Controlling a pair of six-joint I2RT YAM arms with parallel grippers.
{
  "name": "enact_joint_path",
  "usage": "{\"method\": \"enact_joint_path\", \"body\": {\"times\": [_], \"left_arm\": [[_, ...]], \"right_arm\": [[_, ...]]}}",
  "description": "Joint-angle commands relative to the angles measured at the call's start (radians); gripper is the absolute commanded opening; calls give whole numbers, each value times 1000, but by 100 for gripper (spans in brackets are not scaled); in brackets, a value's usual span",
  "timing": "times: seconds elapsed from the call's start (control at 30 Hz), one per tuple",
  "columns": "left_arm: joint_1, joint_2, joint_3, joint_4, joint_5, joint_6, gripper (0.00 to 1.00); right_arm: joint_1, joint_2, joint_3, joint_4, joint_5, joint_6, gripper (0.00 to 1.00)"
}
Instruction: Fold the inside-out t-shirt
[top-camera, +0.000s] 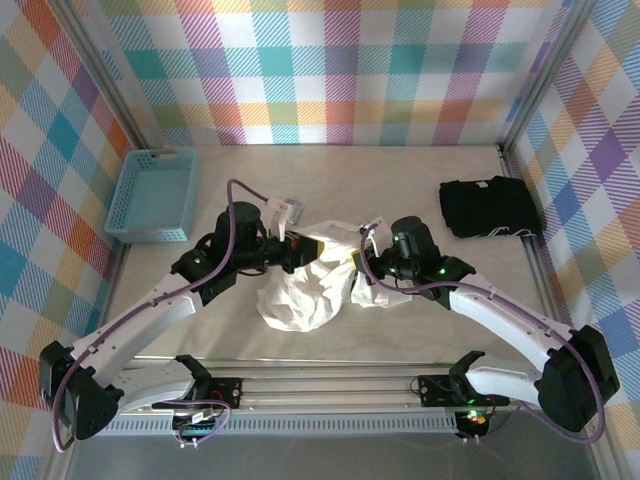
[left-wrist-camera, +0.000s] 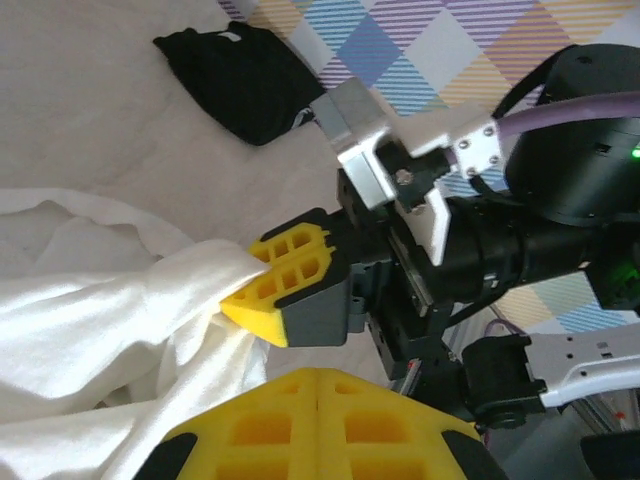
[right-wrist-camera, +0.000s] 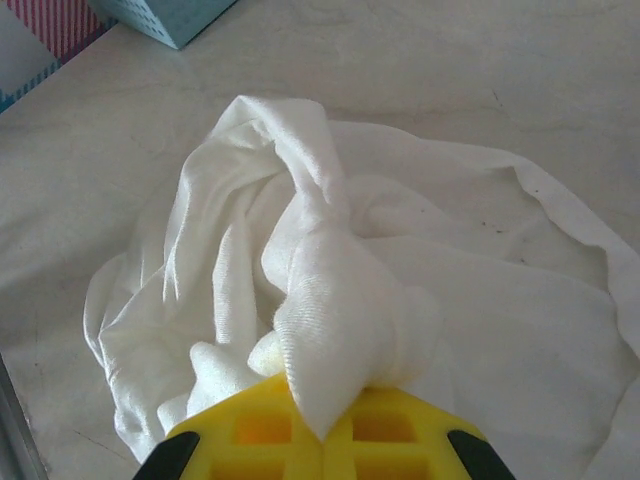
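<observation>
A blue basket (top-camera: 152, 195) sits at the upper left of the overhead view and a folded black garment (top-camera: 490, 207) at the upper right. Both are well apart from the arms and nothing blocks the centre of the worktop (top-camera: 400, 165). There the white t-shirt (top-camera: 305, 290) lies bunched in a wrinkled, slightly shiny heap. Both arms bend inward over it from the bottom corners. The right fingers (right-wrist-camera: 250, 430) are clenched on a twisted bunch of the shirt. The left fingers (left-wrist-camera: 250, 430) are pressed together at the shirt's upper edge; whether they pinch cloth cannot be told.
</observation>
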Motion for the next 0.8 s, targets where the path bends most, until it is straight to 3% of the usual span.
{"method": "enact_joint_path", "body": {"times": [0.0,0.2,0.43,0.63,0.77], "left_arm": [[7,77,9,-159,-132,21,5],[-4,259,66,-194,-216,22,36],[-10,286,-13,-148,-311,-106,62],[-10,364,-25,29,-209,-171,63],[-9,435,-8,100,-150,-201,48]], "right_arm": [[7,-18,11,51,-62,-41,0],[6,-55,-7,13,-60,-47,0],[7,-64,-43,48,-68,-20,0],[7,-38,-40,62,-95,-10,0],[6,-55,-54,71,-92,3,0]]}}
